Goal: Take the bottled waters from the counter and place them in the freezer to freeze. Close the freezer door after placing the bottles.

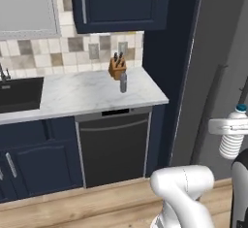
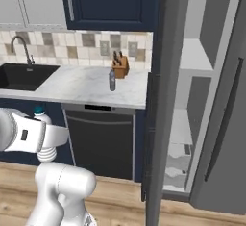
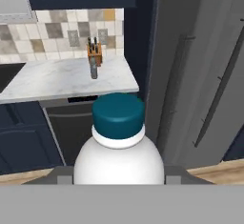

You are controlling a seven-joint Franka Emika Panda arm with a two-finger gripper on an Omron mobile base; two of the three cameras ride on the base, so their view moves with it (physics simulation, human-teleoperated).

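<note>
My gripper is shut on a bottled water, a ribbed whitish bottle with a blue cap, held upright well off the floor. The same bottle sits in the gripper at the left of the right base view, and its cap looms close in the hand view. A second bottled water stands on the white marble counter, just in front of the knife block. The freezer shows white shelves inside. Its freezer door stands open, seen edge-on.
A wooden knife block stands at the counter's back right. The black dishwasher front is under the counter, and the black sink lies at the left. A second grey door with a bar handle stands shut right of the shelves.
</note>
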